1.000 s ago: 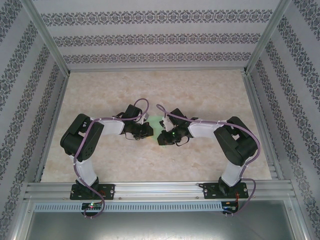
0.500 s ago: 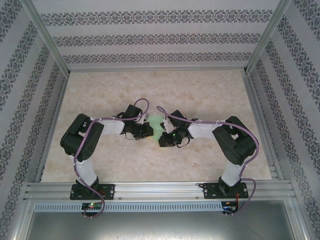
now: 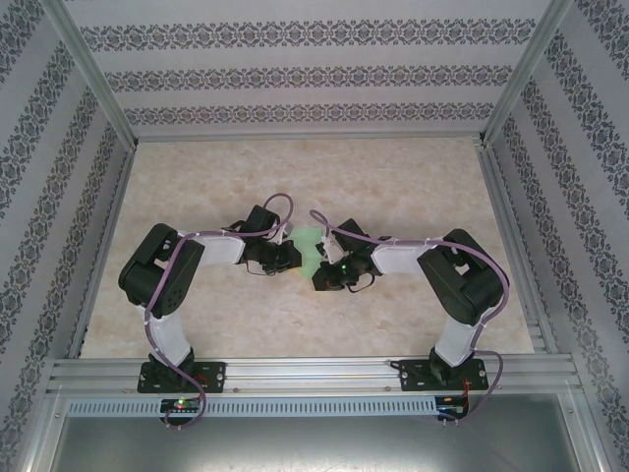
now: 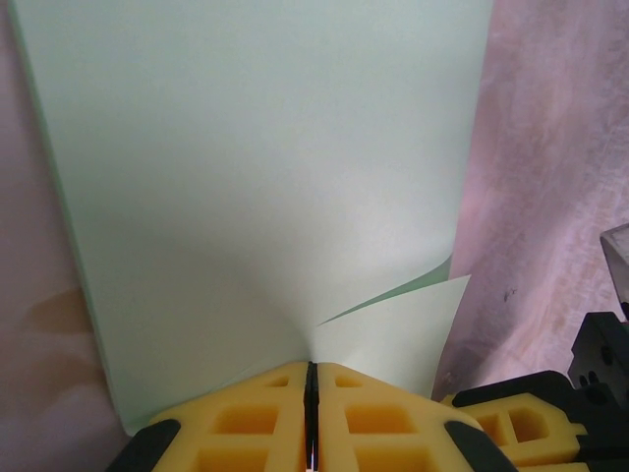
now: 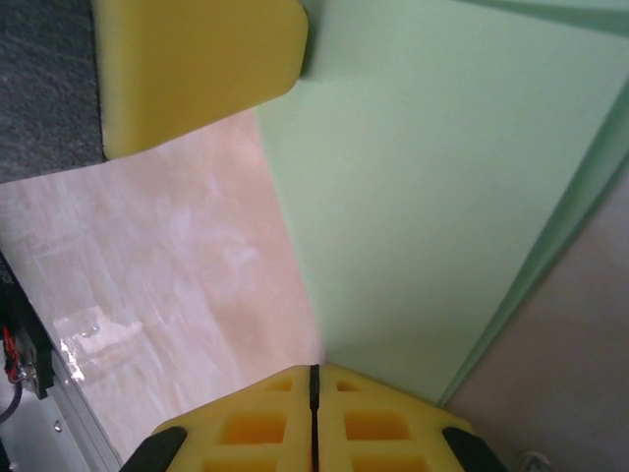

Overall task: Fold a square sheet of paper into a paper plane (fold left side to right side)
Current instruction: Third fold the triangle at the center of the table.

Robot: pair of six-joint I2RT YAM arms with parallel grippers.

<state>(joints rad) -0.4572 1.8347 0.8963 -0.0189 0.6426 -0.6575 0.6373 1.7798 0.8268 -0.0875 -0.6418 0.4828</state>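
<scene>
Low in both wrist views, your left fingers (image 4: pixel 320 382) and right fingers (image 5: pixel 322 383) are clenching the square sheet of paper (image 4: pixel 256 177); the folding is looking far from done.

Black-white arms (image 3: pixel 211 248), purple cables (image 3: pixel 279 200), yellow gripper pads (image 4: pixel 246 418).

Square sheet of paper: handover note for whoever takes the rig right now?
Left gripper: shut, pinching the square sheet of paper at its near edge.
Right gripper: shut on a corner of the sheet.
Sheet: middle of the table, between both grippers.
Done: sheet looks doubled over, two layers showing at one edge.
To do: likely press the crease, then the plane folds; no plane shape yet.
</scene>
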